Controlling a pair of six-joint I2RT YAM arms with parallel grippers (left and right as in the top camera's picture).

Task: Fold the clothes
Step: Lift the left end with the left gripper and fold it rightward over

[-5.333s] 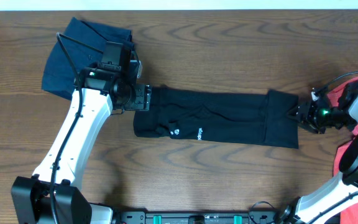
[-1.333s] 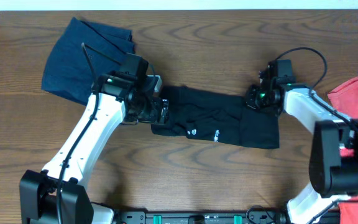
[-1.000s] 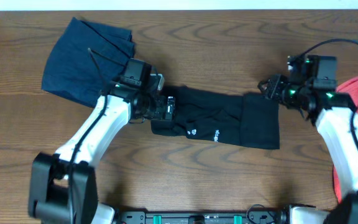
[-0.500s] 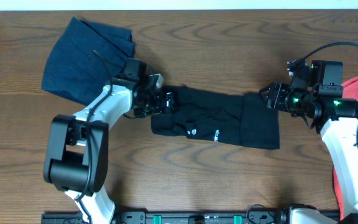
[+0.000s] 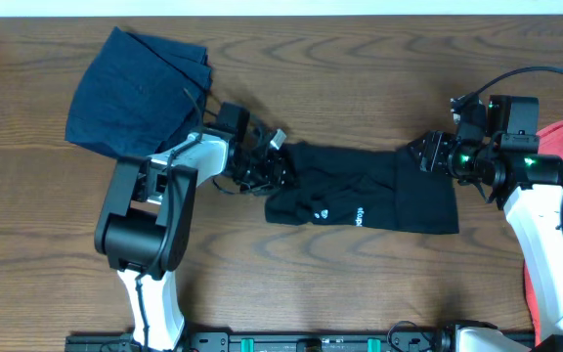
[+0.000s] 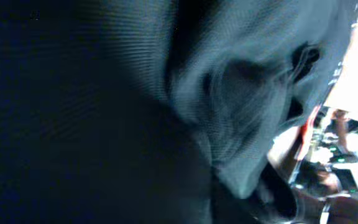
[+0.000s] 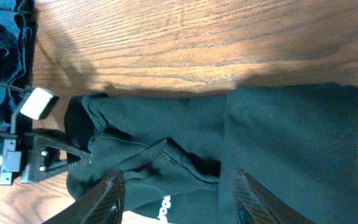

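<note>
Black T-shirt (image 5: 379,191): long folded strip (white print up); left claw (image 5: 280,168) seemingly pinching end; right claw (image 7: 178,180) parted.

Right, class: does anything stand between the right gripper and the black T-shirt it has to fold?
Nothing visible does. The right gripper is open at the folded right end of the black T-shirt, and its wrist view shows the black cloth lying uncovered just beyond its fingers. The left gripper is at the far end.
</note>
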